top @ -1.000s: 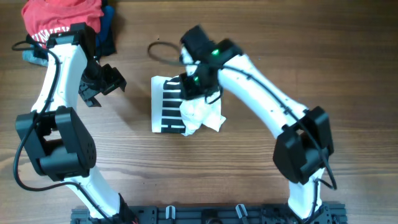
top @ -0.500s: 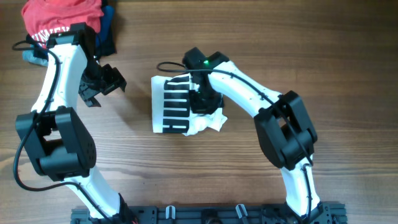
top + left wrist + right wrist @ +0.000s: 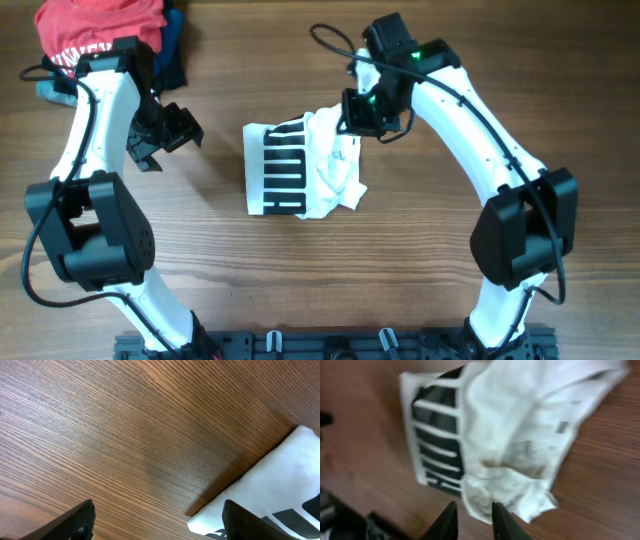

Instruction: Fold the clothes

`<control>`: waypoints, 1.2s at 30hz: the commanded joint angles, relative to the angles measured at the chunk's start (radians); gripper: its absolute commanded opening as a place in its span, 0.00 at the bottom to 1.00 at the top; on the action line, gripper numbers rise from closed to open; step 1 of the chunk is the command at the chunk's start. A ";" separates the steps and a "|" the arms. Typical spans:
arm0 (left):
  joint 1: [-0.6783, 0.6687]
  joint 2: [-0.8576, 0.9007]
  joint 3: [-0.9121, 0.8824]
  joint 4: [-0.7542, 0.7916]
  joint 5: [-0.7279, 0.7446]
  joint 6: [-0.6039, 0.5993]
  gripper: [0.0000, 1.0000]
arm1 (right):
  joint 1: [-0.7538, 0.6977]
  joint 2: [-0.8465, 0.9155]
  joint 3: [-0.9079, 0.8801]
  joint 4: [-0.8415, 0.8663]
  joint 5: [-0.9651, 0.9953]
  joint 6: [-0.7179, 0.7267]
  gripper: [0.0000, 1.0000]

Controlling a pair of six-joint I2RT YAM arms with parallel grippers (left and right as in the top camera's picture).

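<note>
Swinging off the top of the T-shirt (image 3: 330,165) since half a second ago, the right gripper (image 3: 362,112) now hangs at the shirt's far right corner, and the loose white layer still lies bunched along the shirt's near right edge, so that side reads as a raised, rumpled flap. The black-lettered panel (image 3: 275,170) on the shirt's left half has not shifted and still lies flat on the table (image 3: 420,270), in the middle of the top. By my reading the flap is being opened or re-laid for another fold, so the bundle is less tidy than it was and the fold is some way from finished. On the right wrist camera the fingers (image 3: 497,517) stand close together with only a narrow gap, right at the crumpled near edge of the cloth, but the view is smeared by motion and I cannot tell whether a pinch of fabric sits between them. The left gripper (image 3: 165,135) has stayed where it was, well to the left of the shirt, its jaws spread wide over bare wood and holding nothing; its camera catches only one white corner. Beyond it, far left of the shirt, the red shirt (image 3: 100,25) lies on darker garments (image 3: 178,55), mostly hidden and cut by the frame.
</note>
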 commanded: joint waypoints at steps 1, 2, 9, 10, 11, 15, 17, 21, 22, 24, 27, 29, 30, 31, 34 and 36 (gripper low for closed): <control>0.003 0.003 -0.006 0.003 0.009 0.008 0.81 | 0.073 0.047 -0.067 0.050 -0.172 -0.078 0.26; 0.003 0.003 -0.006 0.003 0.010 0.008 0.82 | 0.095 0.071 -0.082 0.080 -0.200 -0.076 0.26; 0.003 0.003 -0.006 0.002 0.019 0.009 0.82 | 0.150 0.214 -0.090 0.063 0.041 0.072 0.28; 0.003 0.003 -0.006 0.002 0.019 0.009 0.82 | 0.138 0.215 -0.090 0.030 0.112 0.092 0.27; 0.003 0.003 -0.006 0.000 0.019 0.010 0.82 | 0.121 0.215 -0.090 -0.020 0.234 0.142 0.25; 0.003 0.003 -0.006 0.000 0.020 0.010 0.82 | 0.040 0.208 -0.085 -0.146 0.461 0.195 0.20; 0.003 0.003 -0.006 -0.001 0.020 0.010 0.82 | 0.016 0.174 -0.074 -0.160 0.461 0.194 0.20; 0.002 0.003 -0.006 -0.002 0.025 0.031 0.86 | -0.012 0.049 -0.052 -0.179 0.499 0.203 0.41; 0.002 0.003 -0.006 -0.002 0.055 0.060 0.86 | -0.020 0.012 -0.052 -0.181 0.506 0.220 0.45; 0.002 0.003 -0.006 0.001 0.073 0.061 0.86 | -0.022 -0.040 -0.052 -0.116 0.341 0.123 0.47; 0.002 0.004 -0.006 0.002 0.076 0.061 0.86 | -0.005 -0.008 -0.074 -0.029 0.094 -0.029 0.45; 0.002 0.004 -0.006 0.002 0.076 0.061 0.86 | 0.007 0.029 -0.116 -0.013 -0.023 -0.109 0.40; 0.002 0.004 -0.006 0.003 0.076 0.061 0.86 | 0.016 0.047 -0.159 0.003 -0.079 -0.147 0.40; 0.002 0.004 -0.006 0.003 0.076 0.061 0.87 | 0.021 0.052 -0.191 0.023 -0.084 -0.147 0.40; 0.002 0.004 -0.006 0.001 0.076 0.062 0.87 | 0.016 0.078 -0.332 0.083 0.014 -0.049 0.41; 0.002 0.004 -0.006 0.002 0.076 0.062 0.87 | 0.008 0.079 -0.385 0.097 0.092 0.004 0.44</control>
